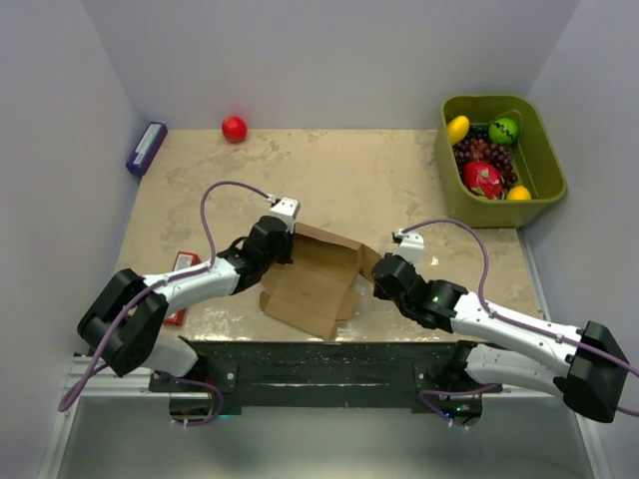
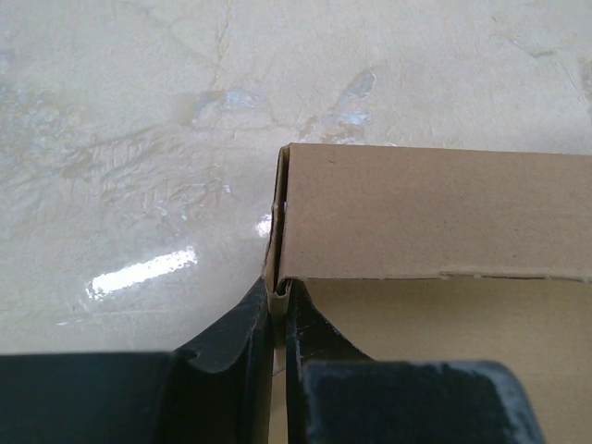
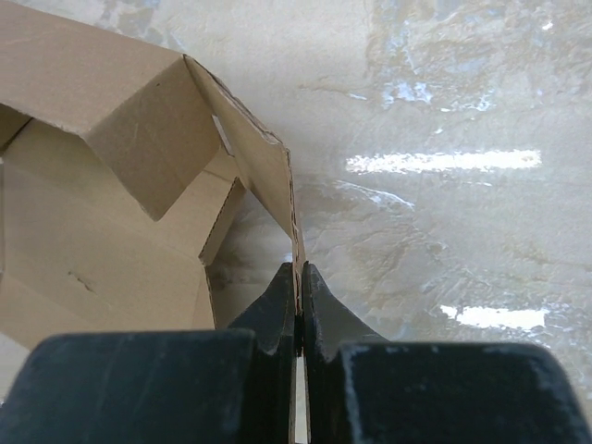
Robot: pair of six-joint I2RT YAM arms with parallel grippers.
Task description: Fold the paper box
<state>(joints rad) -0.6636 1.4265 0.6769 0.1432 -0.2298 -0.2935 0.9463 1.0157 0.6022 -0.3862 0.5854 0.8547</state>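
Note:
The paper box [image 1: 315, 274] is a brown die-cut cardboard sheet, partly folded, lying near the table's front between both arms. My left gripper [image 1: 283, 242] is shut on its left upright wall; in the left wrist view the fingertips [image 2: 279, 294] pinch the cardboard edge [image 2: 435, 222]. My right gripper [image 1: 377, 271] is shut on the right-hand flap; in the right wrist view the jaws [image 3: 300, 277] clamp a thin raised flap [image 3: 264, 166], with the sheet's inner panels [image 3: 74, 240] to the left.
A green bin [image 1: 544, 160] with toy fruit stands at the back right. A red ball [image 1: 234, 128] and a small purple box [image 1: 146, 148] lie at the back left. A flat red box [image 1: 183, 269] lies under the left arm.

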